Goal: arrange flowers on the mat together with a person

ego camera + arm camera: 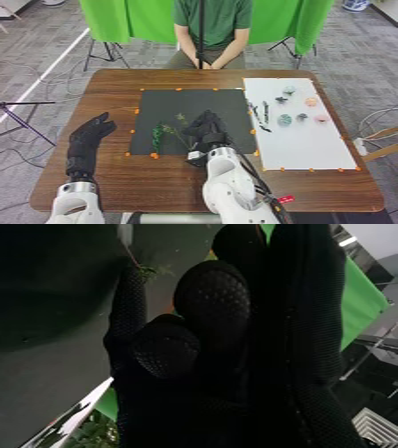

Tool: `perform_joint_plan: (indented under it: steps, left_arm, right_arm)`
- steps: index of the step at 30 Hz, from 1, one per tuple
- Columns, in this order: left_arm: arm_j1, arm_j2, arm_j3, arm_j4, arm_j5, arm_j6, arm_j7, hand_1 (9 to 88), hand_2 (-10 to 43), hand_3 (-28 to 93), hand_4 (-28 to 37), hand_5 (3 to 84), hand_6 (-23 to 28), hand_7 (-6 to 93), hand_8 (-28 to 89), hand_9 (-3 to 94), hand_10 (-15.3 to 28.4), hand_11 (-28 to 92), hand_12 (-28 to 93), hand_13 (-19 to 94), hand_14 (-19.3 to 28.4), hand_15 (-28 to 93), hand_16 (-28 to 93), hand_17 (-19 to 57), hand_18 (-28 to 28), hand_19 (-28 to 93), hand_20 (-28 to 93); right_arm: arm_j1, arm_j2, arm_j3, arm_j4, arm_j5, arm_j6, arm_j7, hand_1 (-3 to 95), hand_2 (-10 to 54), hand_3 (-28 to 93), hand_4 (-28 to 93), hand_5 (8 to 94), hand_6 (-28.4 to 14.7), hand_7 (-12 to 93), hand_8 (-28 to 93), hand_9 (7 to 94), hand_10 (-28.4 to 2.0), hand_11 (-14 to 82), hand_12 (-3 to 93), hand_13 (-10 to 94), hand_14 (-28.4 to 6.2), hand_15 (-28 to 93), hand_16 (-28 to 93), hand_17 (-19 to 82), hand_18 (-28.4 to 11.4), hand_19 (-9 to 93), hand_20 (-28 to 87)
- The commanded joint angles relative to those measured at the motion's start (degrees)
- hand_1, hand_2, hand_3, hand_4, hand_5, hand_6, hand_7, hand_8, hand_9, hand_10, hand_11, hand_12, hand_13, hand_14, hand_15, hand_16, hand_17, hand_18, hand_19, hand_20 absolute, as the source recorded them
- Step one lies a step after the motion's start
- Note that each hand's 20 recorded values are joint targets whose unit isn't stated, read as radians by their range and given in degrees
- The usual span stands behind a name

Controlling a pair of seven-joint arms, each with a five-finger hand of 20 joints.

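Right hand (pixel 208 127): over the dark grey mat (pixel 164 102), directed away from me; how far open, cannot tell. Thin-stemmed green sprig (pixel 181 118) just beside it on my left; long axis slanting forward and left, leafy tips away from me. Contact or grip: cannot tell. Twisted bright-green leafy strand (pixel 156 139) farther left on the mat, long axis near straight fore-and-aft.

Counts: sprig, one; strand, one; small pastel and grey flower heads (pixel 284 120), six, on the white sheet (pixel 302 150) to my right, beside two slender dark stems (pixel 266 112).

My left hand (pixel 91 135): open, relaxed, empty, above the brown wooden table (pixel 115 185), left of the mat.
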Motion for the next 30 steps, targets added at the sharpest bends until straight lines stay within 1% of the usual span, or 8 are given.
perform_joint_plan:
  steps: [1,9,18,20,22,25,28,30]
  left_arm:
    - [0.38,-0.67,-0.14,0.35,0.23,-0.89,-0.58,33.0,-1.9,61,-18.6,49.0,3.8,13.8,-6,50.5,13.5,22,14,42,17.1,17,-2,8.8,10.3,8,18]
    - [0.49,-0.85,-0.30,0.27,0.31,-1.10,-0.49,33.1,-2.2,61,-18.6,48.9,3.8,13.7,-6,50.5,13.5,22,14,42,17.1,17,-2,8.7,10.4,8,18]
    - [0.55,-0.64,-0.85,0.07,-0.22,-1.54,0.27,33.1,-2.2,61,-18.5,48.8,3.7,13.9,-6,50.5,13.5,22,14,42,17.2,17,-2,8.7,10.4,8,18]
    - [-0.19,-0.74,-0.87,0.49,-0.03,-3.87,1.28,33.0,-2.5,61,-18.3,48.8,3.7,14.0,-6,50.5,13.5,22,14,42,17.2,17,-2,8.8,10.3,8,18]
    - [-1.32,-0.98,-0.17,1.11,-0.22,-5.58,2.74,33.0,-2.8,61,-18.1,48.8,3.7,13.9,-6,50.5,13.5,22,14,42,17.1,17,-2,8.9,10.3,8,18]
    - [-3.22,-0.42,2.94,2.31,-2.02,-4.54,5.42,33.0,-3.5,62,-17.9,48.8,3.6,13.9,-6,50.5,13.4,22,14,42,17.1,17,-1,9.5,10.2,8,19]
    - [-4.22,-1.22,4.29,3.38,-1.89,-8.03,6.45,32.6,-4.0,62,-17.8,49.0,3.5,14.1,-6,50.9,13.5,22,14,43,17.0,17,-1,10.1,10.2,8,19]
    - [-4.01,-2.07,4.52,3.30,-1.51,-8.38,6.94,32.5,-4.0,63,-17.8,49.1,3.5,14.2,-6,51.0,13.6,22,14,43,16.9,17,-1,10.4,10.2,8,19]
  right_arm:
    - [-0.38,-0.65,0.13,-0.10,-0.60,0.80,-1.28,82.7,-9.5,-28,30,87.9,1.0,18,6,88.8,-11.0,45.9,29.3,71,-13.7,75,39,28,-17.8,56,40]
    - [-0.79,-0.48,1.28,-1.18,-1.38,1.00,-2.22,81.5,-9.5,-28,29,87.6,0.8,18,6,88.4,-11.3,45.8,29.0,71,-14.0,75,39,28,-17.9,56,40]
    - [-1.31,5.74,8.29,-13.27,10.76,2.66,-7.71,78.0,-9.5,-28,35,87.1,0.8,17,6,88.0,-11.1,45.3,28.6,70,-13.9,74,38,28,-17.5,55,39]
    - [-2.75,6.89,12.59,-15.36,18.89,0.69,-12.14,53.9,-9.4,29,2,86.1,1.1,18,4,87.2,-11.2,43.0,27.7,69,-13.9,71,37,27,-16.7,52,40]
    - [-5.92,9.16,17.31,-17.40,27.47,-1.87,-18.29,37.9,-5.5,62,-16,83.1,1.7,20,-6,84.9,-13.0,36.8,26.1,67,-14.4,66,35,25,-15.9,49,39]
    - [-11.62,10.02,26.71,-19.75,43.02,-13.42,-25.44,24.1,1.9,70,-18,73.2,-0.3,19,-11,74.4,-16.1,19.9,20.7,59,-14.9,40,25,22,-15.7,35,35]
    - [-17.48,10.75,35.09,-21.16,66.93,-25.64,-25.68,16.0,3.4,72,-18,58.4,-1.8,13,-9,56.3,-16.5,7.9,16.5,41,-14.7,14,24,18,-15.9,18,31]
    - [-21.70,10.95,37.22,-22.52,78.37,-24.66,-26.01,11.8,4.0,72,-18,46.5,-1.2,9,-8,43.5,-15.9,4.6,13.9,31,-13.5,7,21,16,-15.4,10,28]
